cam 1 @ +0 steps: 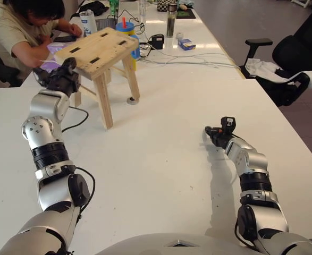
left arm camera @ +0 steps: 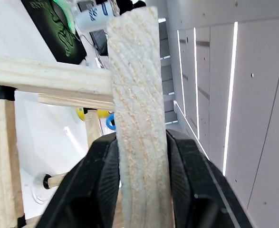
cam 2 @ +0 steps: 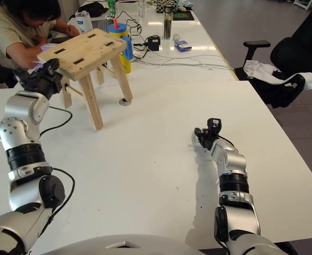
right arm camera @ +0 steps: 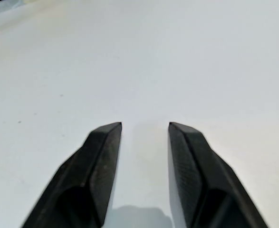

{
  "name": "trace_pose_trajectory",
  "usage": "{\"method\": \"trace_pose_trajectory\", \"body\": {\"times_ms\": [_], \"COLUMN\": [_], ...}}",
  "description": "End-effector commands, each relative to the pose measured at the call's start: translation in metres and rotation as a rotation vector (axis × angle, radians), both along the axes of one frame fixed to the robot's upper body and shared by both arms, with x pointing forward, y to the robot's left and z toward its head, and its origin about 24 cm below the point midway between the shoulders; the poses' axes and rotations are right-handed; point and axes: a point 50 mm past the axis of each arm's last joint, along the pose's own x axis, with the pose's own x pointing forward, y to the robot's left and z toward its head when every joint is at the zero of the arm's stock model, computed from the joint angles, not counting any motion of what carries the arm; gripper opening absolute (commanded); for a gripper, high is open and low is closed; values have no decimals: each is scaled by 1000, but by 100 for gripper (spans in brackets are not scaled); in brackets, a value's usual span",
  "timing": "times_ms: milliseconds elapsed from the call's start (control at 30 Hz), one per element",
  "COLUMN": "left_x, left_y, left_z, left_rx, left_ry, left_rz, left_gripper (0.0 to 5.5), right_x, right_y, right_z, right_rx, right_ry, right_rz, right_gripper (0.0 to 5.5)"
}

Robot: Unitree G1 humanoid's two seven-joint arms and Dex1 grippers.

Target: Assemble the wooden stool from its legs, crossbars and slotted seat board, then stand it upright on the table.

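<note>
Where the stool (cam 1: 99, 62) stands: upright on the worktop (cam 1: 161, 175), far left, seat (cam 1: 94, 47) uppermost.
Left gripper (cam 1: 65, 71): fingers (left arm camera: 101, 175) closed on the edge of the wooden seat.
Right gripper (cam 1: 211, 132): fingers (right arm camera: 101, 161) parted, empty, low over the worktop.
Handling: probably stiff, light, grippy wood; hold by a leg, crossbar or seat edge, not across the wide seat.

— The pale four-legged wooden stool (cam 1: 99, 51), upper left?
— Bare, unvarnished wood, coarse grain.
— The broad white table (cam 1: 161, 164)?
— Smooth, slight sheen. The black two-fingered right gripper (right arm camera: 145, 125) looks matt plastic.
</note>
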Motion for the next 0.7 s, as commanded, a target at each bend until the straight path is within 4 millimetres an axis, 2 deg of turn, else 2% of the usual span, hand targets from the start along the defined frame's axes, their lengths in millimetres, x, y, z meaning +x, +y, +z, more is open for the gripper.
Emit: {"method": "trace_pose_trajectory", "body": {"times_ms": [33, 67, 133, 233, 300, 367, 433, 533, 567, 600, 700], "left_x": [-4, -7, -16, -33, -41, -49, -59, -78, -86, -92, -103], "left_y": [9, 9, 9, 15, 14, 11, 11, 3, -7, -17, -63], "left_z": [-37, -41, -42, -30, -20, -16, -18, -35, -39, -45, -69], "left_rx": [81, 79, 51, -31, -84, -88, -56, 74, 211, 254, 568], "left_ry": [158, 169, 137, -29, -159, -220, -241, -215, -219, -227, -252], "left_rz": [23, 23, 46, 116, 120, 108, 125, 89, 15, -71, -532], "left_gripper": [130, 130, 185, 237, 265, 296, 323, 323, 323, 323, 323], "right_x": [0, 1, 1, -1, -4, -4, -3, -2, -1, -1, -3], "right_y": [7, 9, 9, 6, 4, 4, 5, 5, 5, 5, 1], "right_z": [-1, -1, -1, -4, -6, -6, -5, -4, -3, -3, -4], "right_rx": [-6, -6, 0, 2, 2, 4, 2, -1, -1, -2, -8], "right_ry": [11, 12, 13, 26, 37, 40, 41, 38, 38, 39, 42], "right_rz": [26, 31, 37, 33, 35, 43, 54, 62, 65, 68, 63], "right_gripper": [182, 182, 182, 182, 182, 182, 182, 182, 182, 182, 182]}}
